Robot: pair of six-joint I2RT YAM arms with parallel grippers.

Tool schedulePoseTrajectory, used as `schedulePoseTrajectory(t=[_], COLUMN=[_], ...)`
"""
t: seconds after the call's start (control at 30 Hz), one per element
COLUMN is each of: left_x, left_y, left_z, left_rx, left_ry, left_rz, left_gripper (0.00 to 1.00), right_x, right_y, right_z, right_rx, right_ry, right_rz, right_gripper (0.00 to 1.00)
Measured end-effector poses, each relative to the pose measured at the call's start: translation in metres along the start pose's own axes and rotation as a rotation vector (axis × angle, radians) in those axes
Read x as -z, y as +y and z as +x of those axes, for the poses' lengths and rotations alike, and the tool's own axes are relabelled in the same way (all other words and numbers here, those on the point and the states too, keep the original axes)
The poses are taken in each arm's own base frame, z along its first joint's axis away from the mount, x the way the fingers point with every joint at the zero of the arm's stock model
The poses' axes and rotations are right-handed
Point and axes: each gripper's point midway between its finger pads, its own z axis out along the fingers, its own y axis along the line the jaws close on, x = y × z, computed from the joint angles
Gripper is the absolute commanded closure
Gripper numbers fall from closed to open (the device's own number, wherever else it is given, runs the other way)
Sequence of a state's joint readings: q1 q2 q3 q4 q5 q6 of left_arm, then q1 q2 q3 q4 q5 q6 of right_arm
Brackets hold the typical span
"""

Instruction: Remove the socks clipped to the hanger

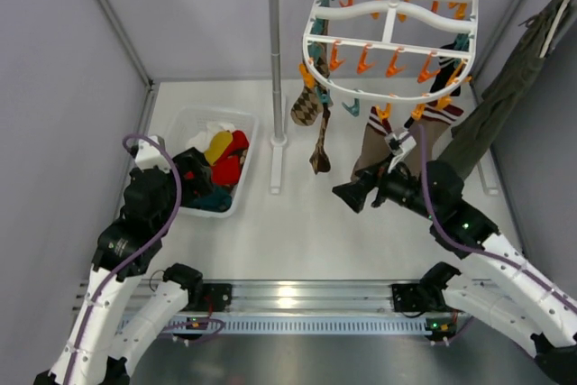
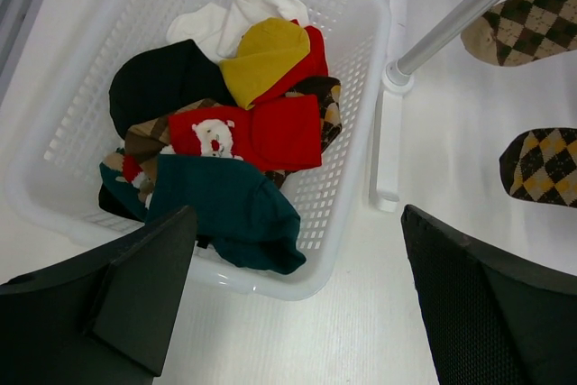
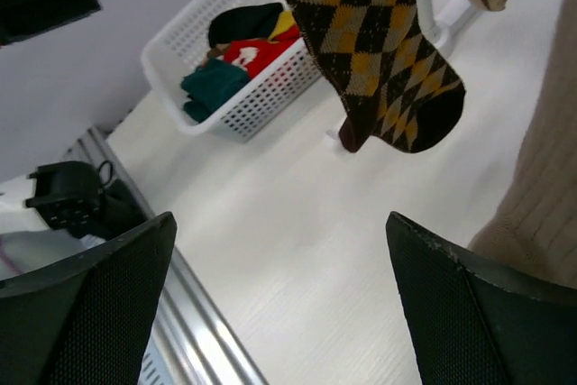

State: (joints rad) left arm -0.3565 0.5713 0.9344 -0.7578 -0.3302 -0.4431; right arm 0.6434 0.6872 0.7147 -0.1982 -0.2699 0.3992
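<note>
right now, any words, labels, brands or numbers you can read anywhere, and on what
None: no words, numbers or brand marks can be read in any view.
The red sock in the basket bears a white bear picture, no lettering.
The hanger shows no marking.

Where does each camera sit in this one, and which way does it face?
Top external: above and behind the robot, looking down at hanger, basket, left arm and right arm.
Left wrist: above the basket, looking down into it; open left claw at the bottom.
Right wrist: low beneath the hanger, facing argyle sock and basket; open right claw at the bottom.
Shared: all three show the basket.
</note>
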Motion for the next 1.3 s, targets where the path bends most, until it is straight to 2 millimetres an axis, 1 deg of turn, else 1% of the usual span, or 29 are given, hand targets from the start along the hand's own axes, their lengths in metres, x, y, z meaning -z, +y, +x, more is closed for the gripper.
schedulePoseTrajectory(t=[0.1, 0.17, 0.23, 0.4, 0.43, 0.53, 0.67, 0.83, 0.9, 0.93, 0.97, 1.0, 1.03, 1.07, 1.17, 1.3], left_x=[0.0, 0.0, 0.0, 0.002, 0.003, 0.005, 0.005, 0.005, 0.004, 0.004, 0.004, 0.005, 0.006, 0.006, 0.009, 0.012], left_y=[0.0, 0.0, 0.0, 0.0, 0.0, 0.0, 0.0, 0.001, 0.0, 0.0, -0.001, -0.002, -0.003, -0.004, -0.009, -0.019], left_z=[0.0, 0.0, 0.0, -0.001, -0.002, -0.003, -0.003, -0.003, -0.004, -0.004, -0.006, -0.008, -0.01, -0.013, -0.021, -0.036], left_rx=[0.0, -0.001, -0.001, 0.002, 0.004, 0.006, 0.004, -0.003, -0.009, -0.012, -0.015, -0.015, -0.015, -0.014, -0.009, 0.004], left_ry=[0.001, 0.001, 0.001, -0.008, -0.013, -0.021, -0.021, -0.02, -0.019, -0.019, -0.02, -0.022, -0.026, -0.03, -0.04, -0.053], left_rz=[0.0, 0.0, 0.0, 0.004, 0.006, 0.01, 0.01, 0.01, 0.01, 0.01, 0.012, 0.014, 0.017, 0.022, 0.038, 0.065], left_gripper=[0.01, 0.02, 0.02, 0.01, 0.01, 0.01, 0.01, 0.01, 0.01, 0.01, 0.01, 0.01, 0.01, 0.01, 0.01, 0.01], right_x=[-0.023, -0.039, -0.054, -0.079, -0.081, -0.095, -0.11, -0.127, -0.133, -0.136, -0.139, -0.143, -0.147, -0.15, -0.155, -0.156], right_y=[-0.003, -0.012, -0.024, -0.05, -0.051, -0.057, -0.062, -0.079, -0.085, -0.088, -0.09, -0.092, -0.092, -0.092, -0.086, -0.073], right_z=[0.007, 0.012, 0.012, 0.009, 0.008, 0.005, 0.008, 0.014, 0.017, 0.018, 0.02, 0.023, 0.024, 0.025, 0.022, 0.012], right_rx=[0.058, 0.096, 0.141, 0.212, 0.216, 0.237, 0.256, 0.26, 0.265, 0.266, 0.273, 0.283, 0.286, 0.29, 0.299, 0.303], right_ry=[0.009, 0.011, -0.012, -0.087, -0.091, -0.139, -0.188, -0.235, -0.25, -0.257, -0.26, -0.257, -0.259, -0.26, -0.285, -0.333], right_rz=[0.061, 0.121, 0.176, 0.272, 0.277, 0.305, 0.346, 0.439, 0.468, 0.477, 0.487, 0.493, 0.494, 0.495, 0.485, 0.459], right_gripper=[0.09, 0.07, 0.07, 0.09, 0.09, 0.14, 0.28, 0.37, 0.44, 0.49, 0.63, 0.69, 0.73, 0.83, 0.96, 1.0])
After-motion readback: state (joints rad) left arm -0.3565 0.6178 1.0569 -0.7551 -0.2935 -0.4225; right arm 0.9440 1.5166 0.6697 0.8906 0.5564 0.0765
